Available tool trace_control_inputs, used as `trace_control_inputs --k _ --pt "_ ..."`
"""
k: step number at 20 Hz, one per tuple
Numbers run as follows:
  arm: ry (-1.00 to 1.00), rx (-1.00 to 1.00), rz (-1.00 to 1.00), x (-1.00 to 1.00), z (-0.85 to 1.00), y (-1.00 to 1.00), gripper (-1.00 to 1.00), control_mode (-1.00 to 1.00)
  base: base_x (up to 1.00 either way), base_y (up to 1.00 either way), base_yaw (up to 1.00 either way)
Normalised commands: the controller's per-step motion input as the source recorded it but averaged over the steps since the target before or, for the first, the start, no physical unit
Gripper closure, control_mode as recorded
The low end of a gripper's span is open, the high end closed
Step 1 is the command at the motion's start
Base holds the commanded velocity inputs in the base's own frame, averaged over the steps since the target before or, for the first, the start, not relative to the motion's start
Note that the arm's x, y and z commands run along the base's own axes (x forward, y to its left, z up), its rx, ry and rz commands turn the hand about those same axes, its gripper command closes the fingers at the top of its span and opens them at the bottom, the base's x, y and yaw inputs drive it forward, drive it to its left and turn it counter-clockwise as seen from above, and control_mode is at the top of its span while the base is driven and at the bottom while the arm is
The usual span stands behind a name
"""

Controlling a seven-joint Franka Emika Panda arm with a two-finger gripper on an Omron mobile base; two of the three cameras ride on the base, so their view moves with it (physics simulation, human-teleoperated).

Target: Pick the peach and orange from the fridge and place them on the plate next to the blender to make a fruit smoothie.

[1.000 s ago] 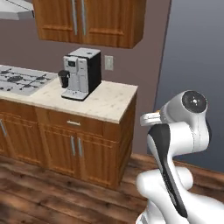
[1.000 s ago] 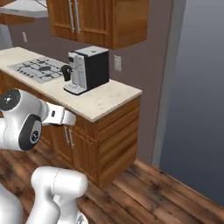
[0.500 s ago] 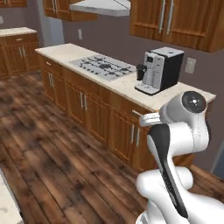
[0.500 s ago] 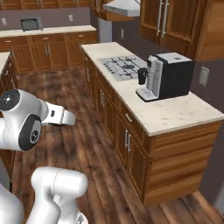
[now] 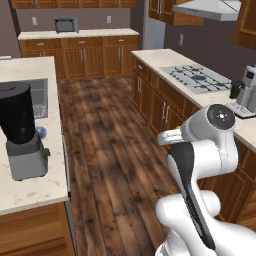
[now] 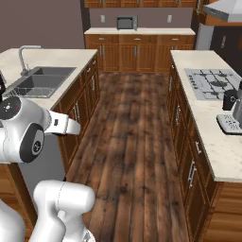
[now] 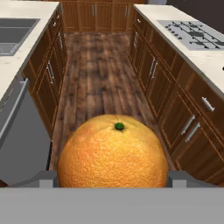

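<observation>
- Orange (image 7: pixel 113 151) large in the hand view, green stem dot up, held over the wood floor (image 7: pixel 98 78).
- Gripper (image 7: pixel 113 178) pinching the orange from both sides.
- Blender (image 5: pixel 22 135) on the island counter (image 5: pixel 30 192), left base view.
- Plate (image 5: pixel 41 132) partly hidden just behind the blender.

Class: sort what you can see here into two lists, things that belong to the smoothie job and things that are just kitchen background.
Belongs to the job:
orange, held in the gripper
blender
plate, beside the blender

Just background:
coffee machine
stovetop
sink
microwave

Kitchen: stove (image 5: pixel 196 77), sink (image 6: pixel 40 81), wood cabinets (image 6: pixel 127 55).
</observation>
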Motion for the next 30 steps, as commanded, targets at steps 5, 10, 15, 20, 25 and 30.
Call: trace_control_inputs --k 5,10,15,20,25,30 --pt "0.0 0.0 0.0 0.0 0.0 0.0 1.0 1.0 0.25 0.0 0.29" --pt "0.0 0.0 0.0 0.0 0.0 0.0 1.0 1.0 0.93 0.0 0.18" --pt "0.0 0.0 0.0 0.0 0.0 0.0 1.0 1.0 1.0 0.0 0.12" --pt "0.0 0.0 0.0 0.0 0.0 0.0 1.0 1.0 1.0 -0.15 0.21" --pt "0.0 0.0 0.0 0.0 0.0 0.0 1.0 1.0 0.91 -0.3 0.69" --pt "0.0 0.0 0.0 0.0 0.0 0.0 1.0 1.0 0.63 -0.17 0.88"
